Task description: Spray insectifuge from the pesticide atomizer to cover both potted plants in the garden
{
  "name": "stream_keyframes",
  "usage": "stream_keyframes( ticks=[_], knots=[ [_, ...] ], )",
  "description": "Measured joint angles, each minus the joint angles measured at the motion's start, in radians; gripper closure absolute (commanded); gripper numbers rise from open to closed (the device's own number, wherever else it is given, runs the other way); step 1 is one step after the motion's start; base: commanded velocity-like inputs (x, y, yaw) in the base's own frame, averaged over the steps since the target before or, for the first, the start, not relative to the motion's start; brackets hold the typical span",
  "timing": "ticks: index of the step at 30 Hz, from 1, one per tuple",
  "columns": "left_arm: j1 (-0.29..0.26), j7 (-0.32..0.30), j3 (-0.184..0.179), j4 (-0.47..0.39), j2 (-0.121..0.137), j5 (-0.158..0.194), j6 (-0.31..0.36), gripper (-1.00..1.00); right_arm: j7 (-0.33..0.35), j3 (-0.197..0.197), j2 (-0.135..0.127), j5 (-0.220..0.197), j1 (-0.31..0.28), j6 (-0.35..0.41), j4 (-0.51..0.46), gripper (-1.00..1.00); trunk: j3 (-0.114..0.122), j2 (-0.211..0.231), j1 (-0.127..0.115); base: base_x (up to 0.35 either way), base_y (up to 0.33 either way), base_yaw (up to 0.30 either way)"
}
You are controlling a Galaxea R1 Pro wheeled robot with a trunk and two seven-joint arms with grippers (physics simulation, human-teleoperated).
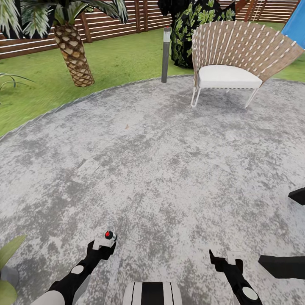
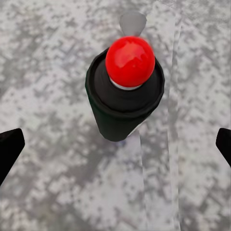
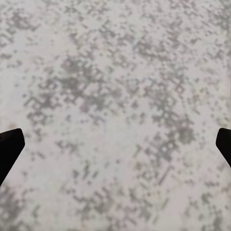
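Paved patio [image 1: 169,148]; left gripper [image 1: 103,245] is open above the pesticide atomizer [image 2: 126,94]

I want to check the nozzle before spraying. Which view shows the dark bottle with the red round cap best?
The left wrist view: the dark bottle with the red round cap appears large and sharp, seen from above. In the head view it is tiny, at the left gripper.

A potted plant [image 1: 7,262] is cut off by the head view's left edge.
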Motion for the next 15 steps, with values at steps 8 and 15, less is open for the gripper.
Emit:
stream_keyframes(
  ticks=[8, 15],
  knots=[
    [0.0, 0.002, 0.001, 0.0, 0.0, 0.0, 0.0, -1.0, 0.0, 0.0, 0.0, 0.0, 0.0, 0.0, 0.0, -1.0, 0.0, 0.0, 0.0, 0.067, -0.033, 0.0],
    [0.0, 0.0, 0.0, 0.0, -0.001, 0.001, 0.0, -1.0, 0.0, 0.0, 0.0, 0.0, 0.0, 0.0, 0.0, -1.0, 0.0, 0.0, 0.0, 0.006, -0.003, 0.0]
  ],
)
